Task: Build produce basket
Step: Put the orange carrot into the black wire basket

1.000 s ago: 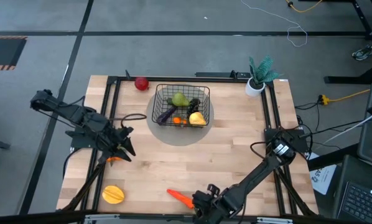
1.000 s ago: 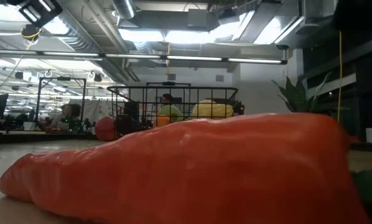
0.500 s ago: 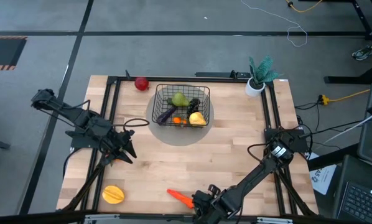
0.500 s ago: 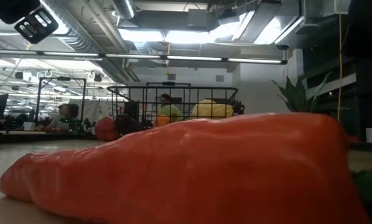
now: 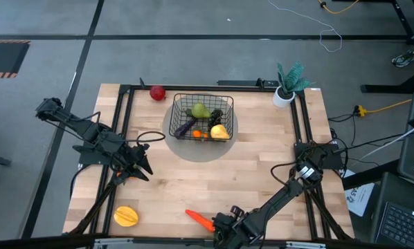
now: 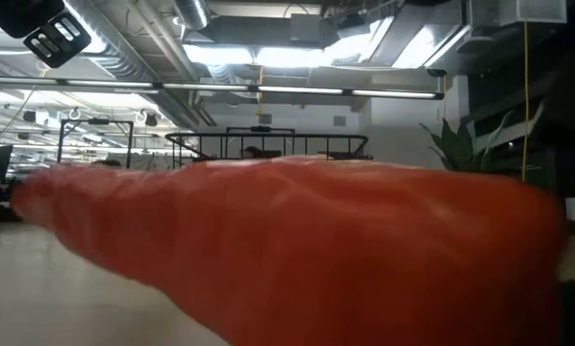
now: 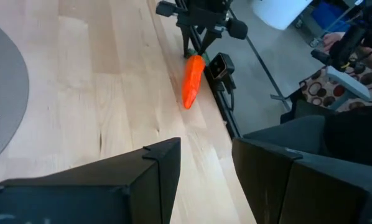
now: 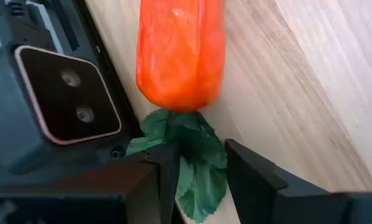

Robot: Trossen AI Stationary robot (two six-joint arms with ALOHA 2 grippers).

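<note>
The orange carrot [image 5: 197,218] lies at the table's near edge, its green leaf tuft [image 8: 189,146] toward the right; it fills the low view [image 6: 297,250]. My right gripper [image 5: 217,223] is over that tuft, open, one finger on each side of the leaves [image 8: 201,180]. My left gripper [image 5: 143,168] hangs open with nothing between its fingers over the table's left half [image 7: 204,180]. The black wire basket [image 5: 176,104] stands at the far middle with a pear, an eggplant, grapes and other produce inside. A red apple [image 5: 157,93] rests on the table to the basket's left. A yellow-orange fruit [image 5: 126,216] sits at the near left. My right gripper comes down steeply from above at the carrot's leaf end. Its two fingers [image 8: 167,171] straddle the green tuft, and the leaves fill the gap between them and brush the inner faces. The orange body [image 8: 180,53] lies on the table beyond the fingertips.
A small black camera box [image 8: 61,106] sits on the near frame rail right beside the carrot's leaf end. A grey round mat [image 5: 193,149] lies under the basket. A white pot with a teal plant [image 5: 284,95] stands at the far right corner. Bare wood spans the table's middle.
My right gripper has sunk onto the carrot's leaf end with its finger gap unchanged. In the low view the carrot has shifted and blurred, its pointed end now higher in the picture and hiding most of the basket. My left gripper dropped a little early on, then held still.
</note>
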